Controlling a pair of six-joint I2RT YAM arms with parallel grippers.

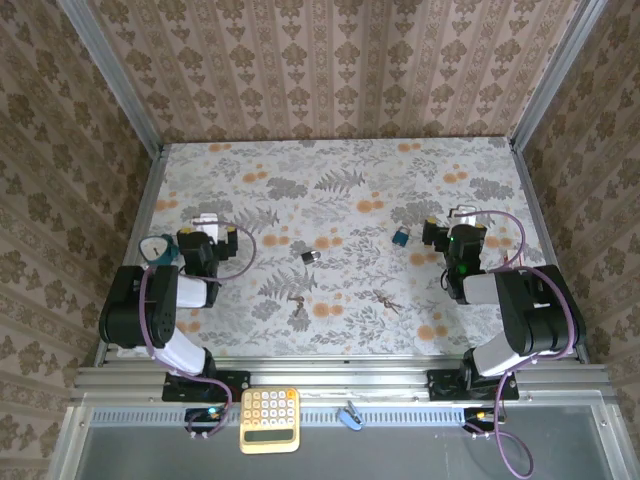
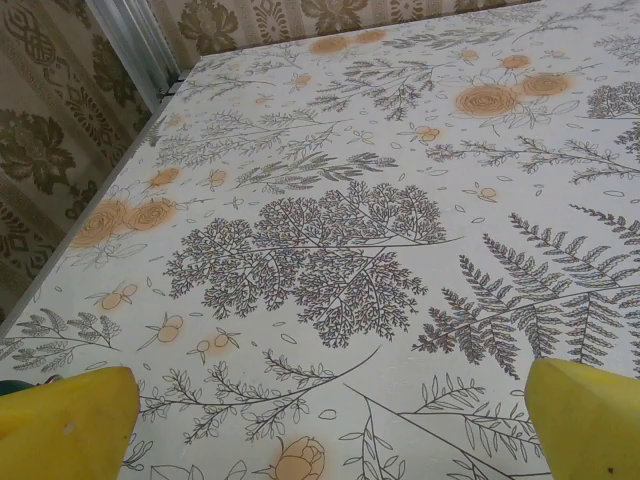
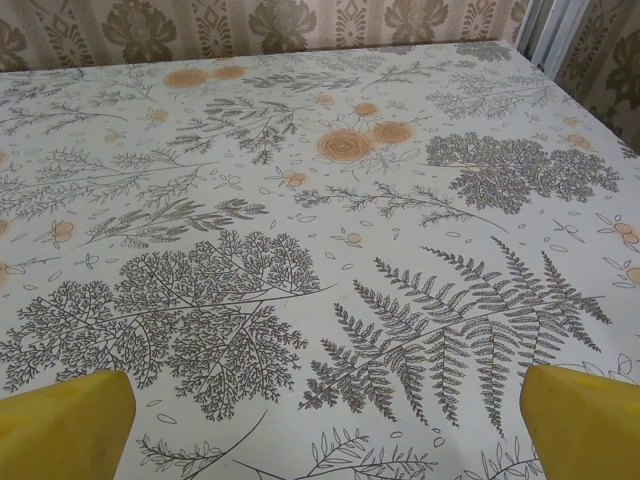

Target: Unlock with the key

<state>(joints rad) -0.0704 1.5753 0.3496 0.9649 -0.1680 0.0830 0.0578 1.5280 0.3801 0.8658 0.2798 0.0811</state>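
Two arms sit on the flowery worktop (image 1: 340,200), one on each side, and neither is gripping a thing. The left pincer (image 2: 325,420) is spread wide. In its wrist view the yellow fingertips (image 2: 65,415) sit way out at the bottom corners, with just fern-print cloth between them. Same deal for the right pincer (image 3: 322,420): its yellow fingertips (image 3: 580,415) are far apart over bare cloth.

From the top camera, a small dark padlock (image 1: 310,258) with some silver on it lies about mid-worktop, between the two arms. A second, teal padlock (image 1: 400,237) sits just beside the right arm's wrist, on its left side.

The key (image 1: 386,302) looks like a little bunch lying flat, nearer the front edge than either lock. It's roughly between the two padlocks left to right, and apart from both. There's also a small dark bit (image 1: 297,299) on the near side of the dark padlock, honestly too tiny to tell what it is.

Down on the metal rail at the front, off the cloth, there's a yellow calculator (image 1: 269,420). A small blue object (image 1: 352,416) sits just to its right, and I can't make that one out either.
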